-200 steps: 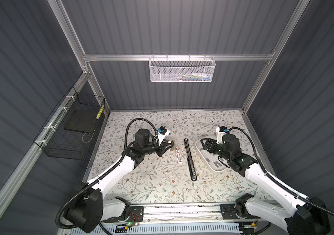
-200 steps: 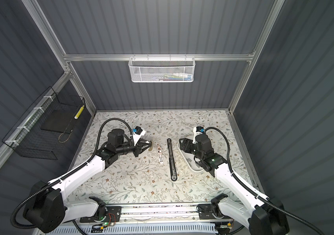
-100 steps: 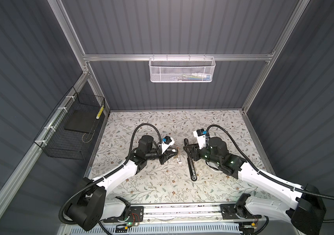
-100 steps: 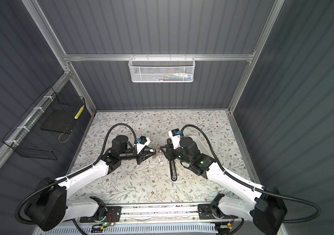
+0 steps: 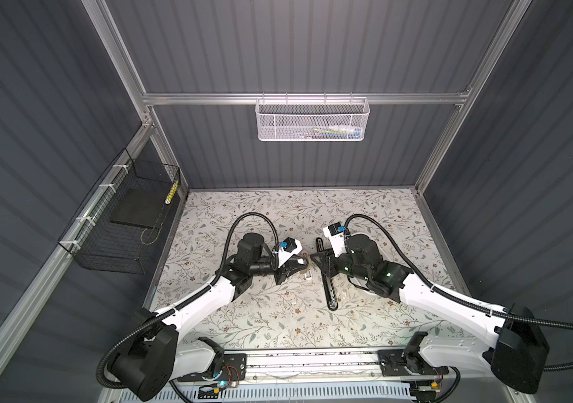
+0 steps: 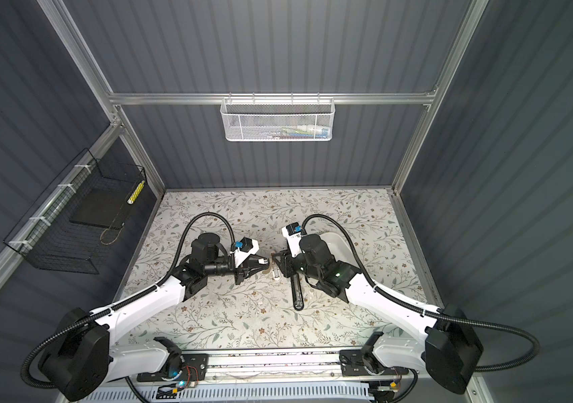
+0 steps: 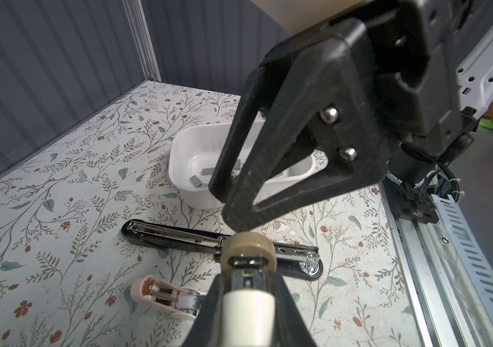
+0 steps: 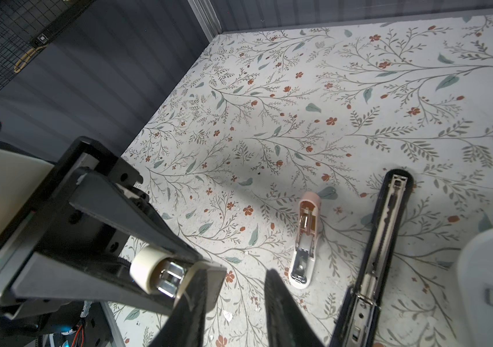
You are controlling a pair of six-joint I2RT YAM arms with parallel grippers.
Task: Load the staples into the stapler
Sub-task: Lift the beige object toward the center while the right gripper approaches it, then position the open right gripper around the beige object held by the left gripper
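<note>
The black stapler [image 5: 327,282] [image 6: 297,289] lies opened flat mid-table, its metal channel facing up [image 7: 179,235] [image 8: 384,222]. Grey staples [image 7: 196,181] lie in a white tray [image 7: 179,156] [image 6: 339,244] right of it. My left gripper [image 5: 305,261] [image 6: 266,261] [image 7: 248,258] is closed on a small tan and white stapler; a bit of its shiny metal shows. My right gripper [image 5: 316,257] [image 6: 277,260] [image 8: 236,279] hovers left of the stapler, open with only table between its fingers. One of its fingers [image 8: 197,288] touches the tan end of the stapler in the left gripper.
A small pink and white stapler-like tool [image 7: 164,296] [image 8: 305,240] [image 5: 307,276] lies just left of the black stapler, below both grippers. A black wire basket [image 5: 127,223] hangs on the left wall, a white mesh basket [image 5: 313,120] on the back wall.
My right arm swung from the tray to the middle, across the stapler, and its jaws narrowed. My left gripper moved right to meet it, staying closed on the small stapler.
</note>
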